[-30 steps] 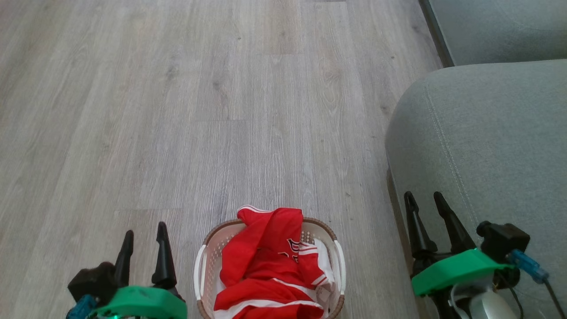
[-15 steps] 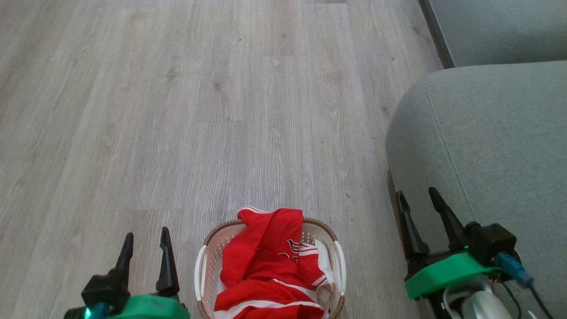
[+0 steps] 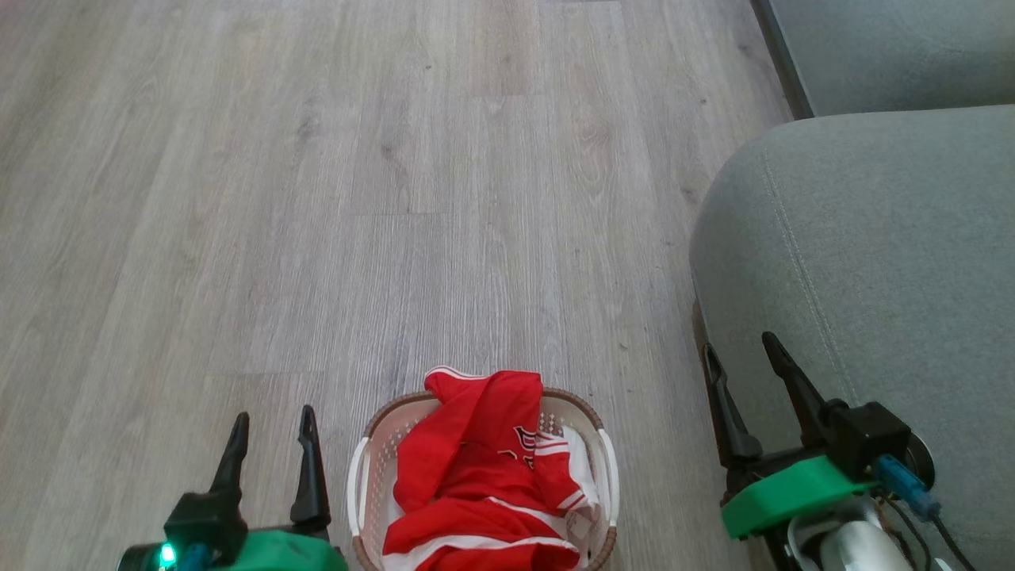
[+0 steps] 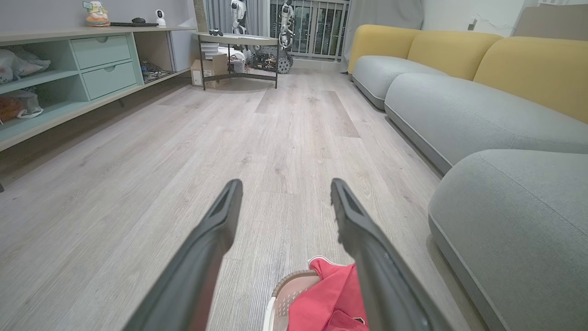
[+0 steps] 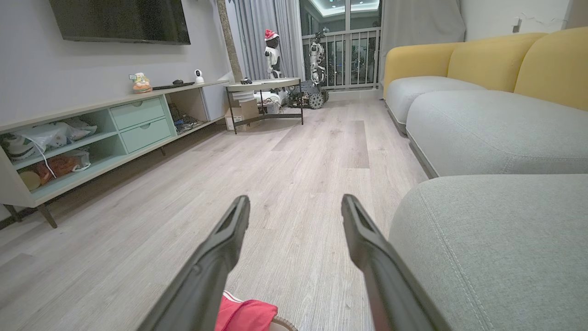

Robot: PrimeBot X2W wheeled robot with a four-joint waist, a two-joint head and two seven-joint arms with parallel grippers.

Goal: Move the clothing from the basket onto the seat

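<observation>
at bottom, the basket point(image 3: 371, 468) of clothing point(image 3: 476, 476) is cut off; left tool point(image 3: 273, 414) and right tool point(image 3: 737, 343) gape empty.

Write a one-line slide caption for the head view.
Open left gripper and open right gripper flank the basket of red clothing on the wood floor, beside the grey-green seat.

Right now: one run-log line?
left gripper: open, empty | right gripper: open, empty | red shiny clothing: in white perforated basket | grey-green fabric seat: right of basket
</observation>
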